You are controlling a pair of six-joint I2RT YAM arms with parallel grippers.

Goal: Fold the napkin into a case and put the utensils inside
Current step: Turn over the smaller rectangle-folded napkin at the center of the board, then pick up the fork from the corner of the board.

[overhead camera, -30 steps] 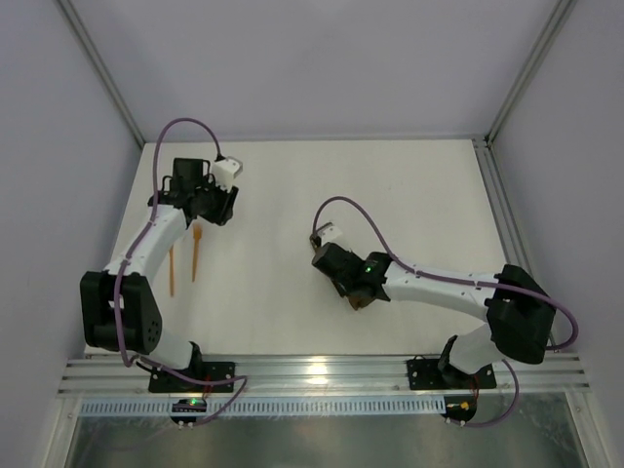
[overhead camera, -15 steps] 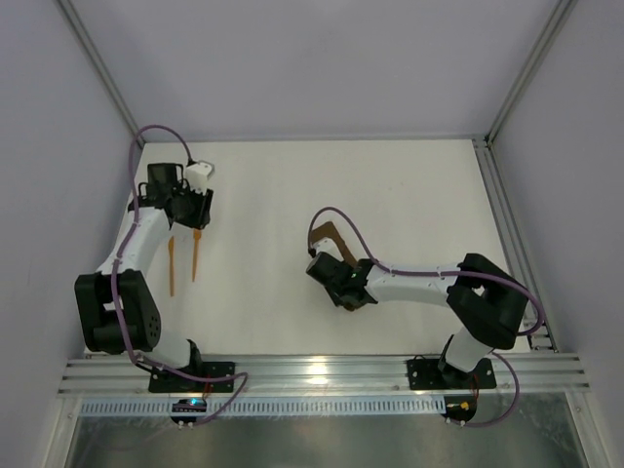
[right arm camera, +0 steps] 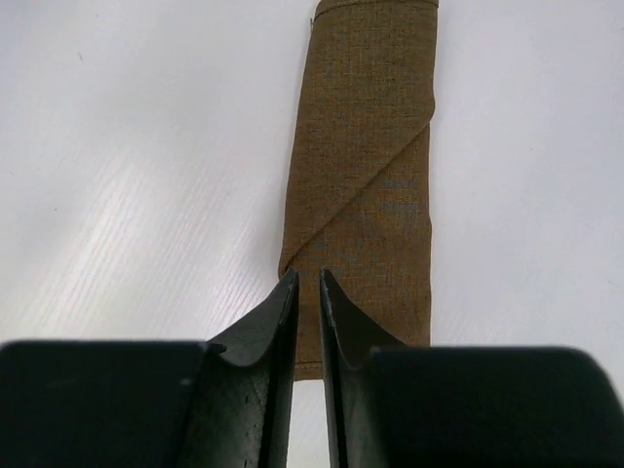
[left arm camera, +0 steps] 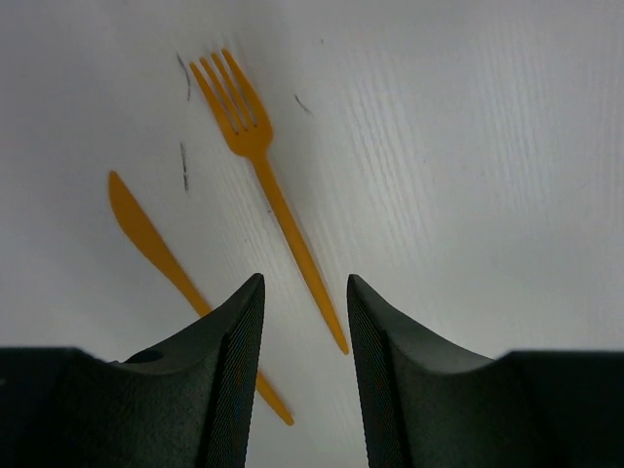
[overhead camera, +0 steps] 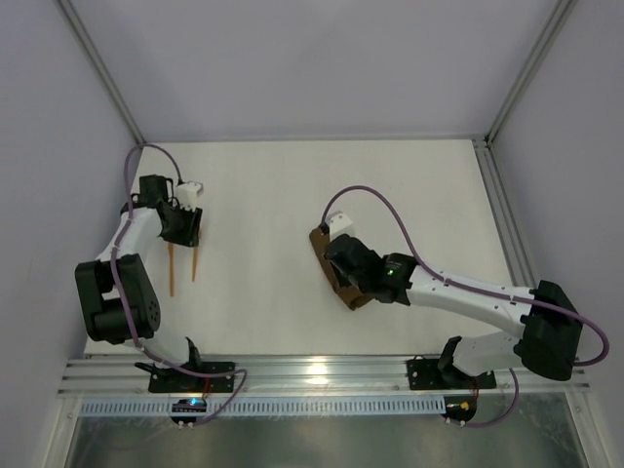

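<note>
The napkin lies folded into a narrow brown case [right arm camera: 366,166], flat on the white table [right arm camera: 146,195], with a diagonal fold across its face. My right gripper [right arm camera: 307,276] hovers over the case's near end, its jaws a narrow slit apart with nothing between them. From above, the case [overhead camera: 318,242] shows at both ends from under the right gripper [overhead camera: 343,263]. The utensils are an orange fork [left arm camera: 255,161] and an orange knife [left arm camera: 144,234], side by side. My left gripper [left arm camera: 304,285] is open above the fork. From above, the left gripper [overhead camera: 183,228] sits at the far ends of the knife [overhead camera: 172,270] and fork [overhead camera: 195,263].
The white table [overhead camera: 409,185] is walled by pale panels with aluminium posts. A metal rail [overhead camera: 322,372] runs along the near edge by the arm bases. Purple cables loop over both arms.
My left arm has swung left and back toward me, ending over the utensils' far ends. My right gripper has parted its jaws slightly and shifted over the case, which now lies flat.
</note>
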